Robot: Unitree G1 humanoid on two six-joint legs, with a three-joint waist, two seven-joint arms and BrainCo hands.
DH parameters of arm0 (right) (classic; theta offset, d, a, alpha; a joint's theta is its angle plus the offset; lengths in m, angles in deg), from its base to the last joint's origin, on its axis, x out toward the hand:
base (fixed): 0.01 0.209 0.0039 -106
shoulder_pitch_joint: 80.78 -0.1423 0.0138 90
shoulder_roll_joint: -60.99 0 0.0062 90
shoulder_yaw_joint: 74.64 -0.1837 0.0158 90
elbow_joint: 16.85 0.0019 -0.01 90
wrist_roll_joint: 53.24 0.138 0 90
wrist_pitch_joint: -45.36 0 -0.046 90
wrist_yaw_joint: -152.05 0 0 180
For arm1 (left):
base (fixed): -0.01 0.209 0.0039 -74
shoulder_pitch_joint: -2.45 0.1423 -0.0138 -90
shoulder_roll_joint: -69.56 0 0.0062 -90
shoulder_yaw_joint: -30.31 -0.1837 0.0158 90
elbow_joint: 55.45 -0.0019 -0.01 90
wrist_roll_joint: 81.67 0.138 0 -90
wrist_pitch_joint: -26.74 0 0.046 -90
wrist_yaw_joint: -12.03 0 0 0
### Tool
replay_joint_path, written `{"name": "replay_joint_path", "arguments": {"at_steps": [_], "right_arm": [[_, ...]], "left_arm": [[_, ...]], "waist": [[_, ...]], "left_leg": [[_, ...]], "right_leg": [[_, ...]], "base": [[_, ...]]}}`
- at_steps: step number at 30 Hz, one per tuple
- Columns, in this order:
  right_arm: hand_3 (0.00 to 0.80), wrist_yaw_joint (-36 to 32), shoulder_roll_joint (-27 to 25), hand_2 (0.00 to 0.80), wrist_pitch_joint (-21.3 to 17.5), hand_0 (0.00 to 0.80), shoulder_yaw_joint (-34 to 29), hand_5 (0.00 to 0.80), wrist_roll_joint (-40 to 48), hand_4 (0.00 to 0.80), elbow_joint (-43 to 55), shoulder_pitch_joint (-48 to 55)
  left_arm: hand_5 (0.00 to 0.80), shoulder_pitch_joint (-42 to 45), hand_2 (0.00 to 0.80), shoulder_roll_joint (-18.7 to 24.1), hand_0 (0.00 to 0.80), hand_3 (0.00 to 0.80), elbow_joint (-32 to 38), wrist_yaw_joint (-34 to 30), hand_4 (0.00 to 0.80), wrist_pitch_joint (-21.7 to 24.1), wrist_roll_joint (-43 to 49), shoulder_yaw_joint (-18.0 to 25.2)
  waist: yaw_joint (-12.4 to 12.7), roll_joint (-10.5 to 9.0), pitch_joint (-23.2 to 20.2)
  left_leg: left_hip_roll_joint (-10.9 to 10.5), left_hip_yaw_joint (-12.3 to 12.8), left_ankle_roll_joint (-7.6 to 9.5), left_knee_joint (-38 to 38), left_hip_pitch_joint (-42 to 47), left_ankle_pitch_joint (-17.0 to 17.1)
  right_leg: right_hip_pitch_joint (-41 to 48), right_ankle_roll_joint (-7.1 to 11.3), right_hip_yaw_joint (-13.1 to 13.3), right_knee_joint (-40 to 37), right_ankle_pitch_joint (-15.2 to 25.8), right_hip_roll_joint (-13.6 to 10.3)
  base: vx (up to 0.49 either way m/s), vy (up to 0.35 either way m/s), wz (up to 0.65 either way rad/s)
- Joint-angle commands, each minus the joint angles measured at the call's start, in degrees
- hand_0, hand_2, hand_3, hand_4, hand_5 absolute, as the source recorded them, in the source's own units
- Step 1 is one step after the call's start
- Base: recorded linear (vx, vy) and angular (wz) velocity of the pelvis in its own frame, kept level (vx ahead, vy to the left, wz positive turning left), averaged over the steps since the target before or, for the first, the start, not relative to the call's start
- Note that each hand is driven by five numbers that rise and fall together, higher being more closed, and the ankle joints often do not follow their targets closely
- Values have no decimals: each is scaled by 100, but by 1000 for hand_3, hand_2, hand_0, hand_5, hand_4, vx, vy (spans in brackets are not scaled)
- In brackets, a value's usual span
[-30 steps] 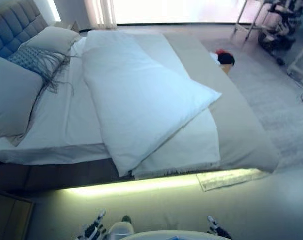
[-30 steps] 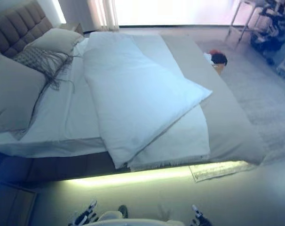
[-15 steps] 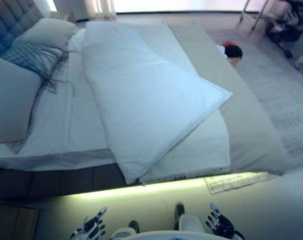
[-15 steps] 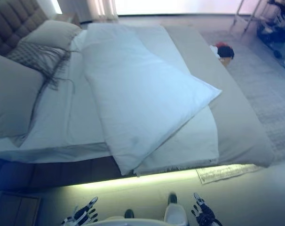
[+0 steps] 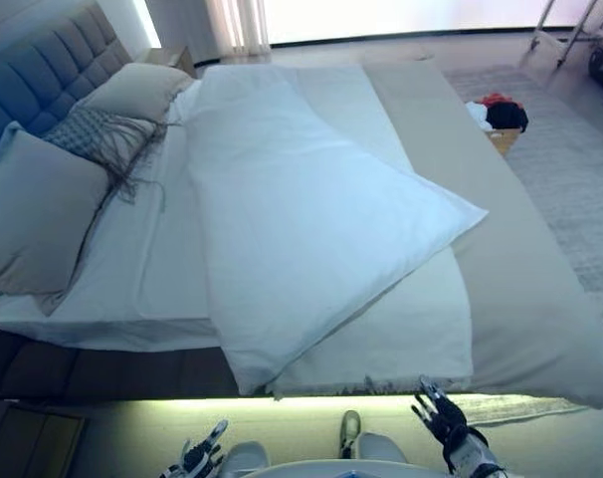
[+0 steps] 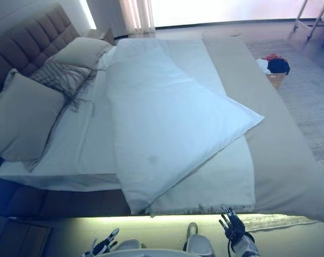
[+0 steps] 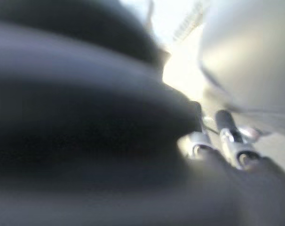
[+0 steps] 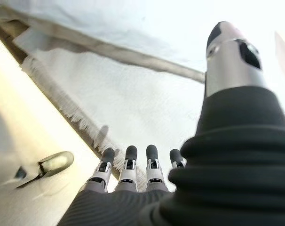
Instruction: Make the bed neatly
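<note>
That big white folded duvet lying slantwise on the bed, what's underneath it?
Under the white folded duvet lie a white fringed blanket and, toward the foot, a beige bedspread. The white sheet shows beside it. How far each reaches beneath is hidden.

I stood in a bedroom of a home. Before me lay a wide bed (image 5: 520,299) with a tufted padded headboard (image 5: 53,75) at ten o'clock, two pillows (image 5: 38,214) and a fringed cushion (image 5: 102,139) against it, and a white duvet (image 5: 301,219) folded over. A nightstand (image 6: 100,35) sat at eleven o'clock beside a curtain (image 5: 240,22). At one o'clock, a basket of clothes (image 5: 501,115) rested on a rug (image 5: 570,169).
</note>
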Motion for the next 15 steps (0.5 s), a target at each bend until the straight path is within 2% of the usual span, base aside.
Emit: {"name": "replay_joint_path", "arguments": {"at_steps": [1, 2, 4, 6, 9, 15], "right_arm": [[0, -143, -90, 0, -256, 0, 59, 0, 336, 0, 263, -418], [0, -159, -114, 0, -234, 0, 20, 0, 417, 0, 352, -429], [0, -146, -157, 0, -256, 0, -29, 0, 478, 0, 408, -443], [0, -192, -207, 0, -251, 0, -76, 0, 484, 0, 377, -535], [0, -142, -227, 0, -194, 0, -43, 0, 713, 0, 406, -756], [0, 22, -440, 0, 127, 0, -104, 0, 1138, 0, 487, -1368]], "left_arm": [[0, -333, 0, 75, 0, 0, 53, 44, 0, 24, -55, -75], [0, -397, 0, 117, 0, 0, 83, 39, 0, 22, -103, -134], [0, -482, 0, 187, 0, 0, 161, 9, 0, 33, -250, -169], [0, -559, 0, 239, 0, 0, 236, 37, 0, 7, -463, -198], [0, -660, 0, 371, 0, 0, 324, 13, 0, -42, -519, -218], [0, -896, 0, 527, 0, 0, 341, -141, 0, -54, -636, -357]], "waist": [[139, 198, 346], [101, 197, 409], [103, 182, 503], [146, 184, 561], [267, 156, 634], [447, 98, 802]], "left_leg": [[400, -118, -170, -33, -569, 909], [427, -42, -200, 170, -664, 842], [319, -76, -165, 495, -805, 675], [248, -125, -120, 645, -914, 578], [183, -270, -101, 821, -1125, 484], [348, -393, -235, 1154, -1598, 506]], "right_leg": [[142, 446, -41, 1017, -448, -755], [55, 489, -77, 1176, -456, -901], [-60, 575, -32, 1333, -401, -1136], [-123, 652, -17, 1340, -334, -1262], [-139, 721, 14, 1225, -260, -1318], [-194, 756, -72, 1224, -282, -1348]], "base": [[1, 243, -46], [52, 224, -35], [80, 174, 4], [72, 98, 15], [27, -8, 12], [-6, -48, 12]]}}
